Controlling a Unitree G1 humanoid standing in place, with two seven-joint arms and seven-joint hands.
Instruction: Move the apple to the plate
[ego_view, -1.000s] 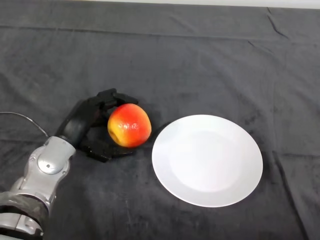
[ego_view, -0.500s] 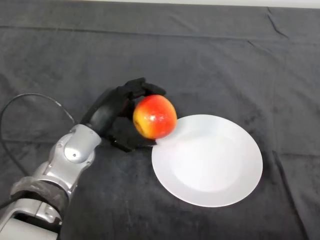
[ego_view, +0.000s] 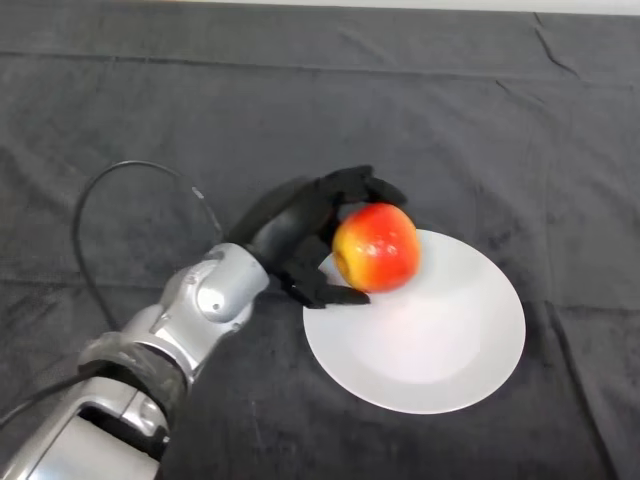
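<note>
A red and yellow apple (ego_view: 376, 247) sits in my left hand (ego_view: 300, 228), whose fingers and thumb curl round it from the left. The apple hangs over the upper left part of the round white plate (ego_view: 440, 340), which lies flat on the dark cloth at centre right. My silver-grey arm reaches in from the lower left. I cannot tell whether the apple touches the plate.
The table's dark cloth (ego_view: 300, 110) is wrinkled and stretches to all sides. A pale strip (ego_view: 400, 5) shows along the table's far edge at the top.
My hand has lifted the apple off the cloth and carried it right, from beside the plate's left rim to over the plate's upper left part.
</note>
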